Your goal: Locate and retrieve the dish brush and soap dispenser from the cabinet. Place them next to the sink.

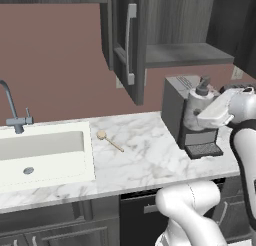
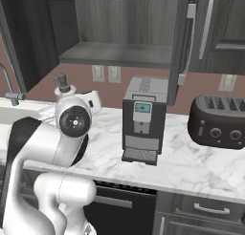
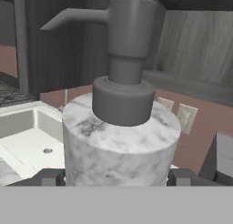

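Observation:
The soap dispenser (image 3: 119,141), a pale marbled cylinder with a dark grey pump, stands upright between the two finger tips of my gripper (image 3: 116,176), which is shut on its body. From the left base view the soap dispenser (image 1: 196,106) hangs over the counter in front of the coffee machine, with the gripper (image 1: 200,114) at its side. Its pump top pokes up behind my arm as the soap dispenser (image 2: 62,87) in the right base view. The dish brush (image 1: 109,141) lies on the marble counter just right of the sink (image 1: 87,155). The cabinet (image 1: 128,45) stands open, its shelf (image 1: 185,54) bare.
A grey coffee machine (image 2: 142,119) stands on the counter under the cabinet, with a dark toaster (image 2: 219,122) to its right. The faucet (image 1: 11,109) rises behind the sink. The open cabinet door hangs above the counter between brush and coffee machine.

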